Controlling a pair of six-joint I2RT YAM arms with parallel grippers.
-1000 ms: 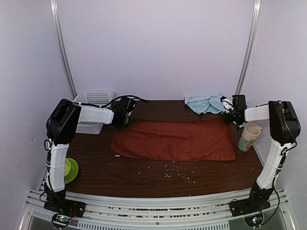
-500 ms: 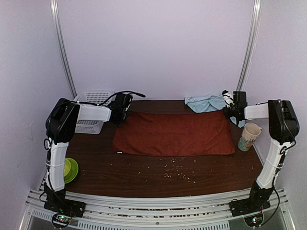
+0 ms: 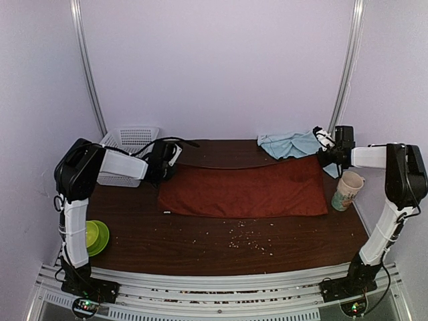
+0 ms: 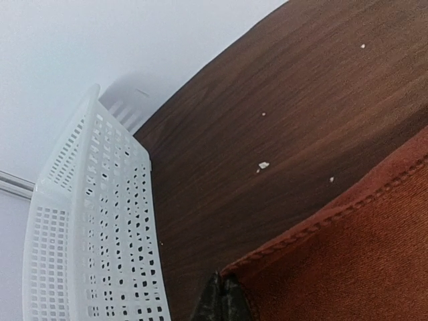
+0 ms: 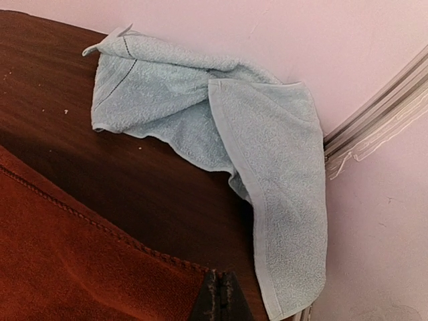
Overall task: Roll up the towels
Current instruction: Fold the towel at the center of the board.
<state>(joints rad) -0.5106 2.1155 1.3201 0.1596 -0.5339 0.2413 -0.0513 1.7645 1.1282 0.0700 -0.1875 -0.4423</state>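
The rust-red towel [image 3: 244, 194] lies spread flat across the middle of the table [image 3: 200, 247], its long side running left to right. Its near edge lies roughly straight, and its far edge rises toward the 2 far corners. The hem stitching shows clearly in both wrist views, along the left far corner [image 4: 348, 267] and the right far corner [image 5: 73, 267].

The left end effector [image 3: 163, 178] sits at the far-left corner of this towel. In its wrist view the 2 fingers [image 4: 224, 299] are pressed together with the corner's hem pinched between them. The right end effector [image 3: 324, 159] sits at the far-right corner, and its fingers [image 5: 221, 295] are likewise closed tight on the hem there. Both arms reach in low from the sides, with the cloth between them.

The light-blue towel [image 3: 289, 144] lies crumpled at the far right of the table against the back wall [image 3: 221, 67], just beyond the red one. A strip of bare wood separates the 2. In the right wrist view it is folded over on itself, with 1 flap [image 5: 281, 200] draped toward the corner.

A white perforated basket [image 3: 130, 142] stands at the far left, near the left end effector, and its lattice side [image 4: 87, 234] fills the left of that wrist view. A printed cup [image 3: 348, 190] stands upright beside the red towel's right end. A green bowl [image 3: 97, 237] sits at the near left edge. Pale crumbs [image 3: 246, 242] are scattered on the wood in front of the towel.
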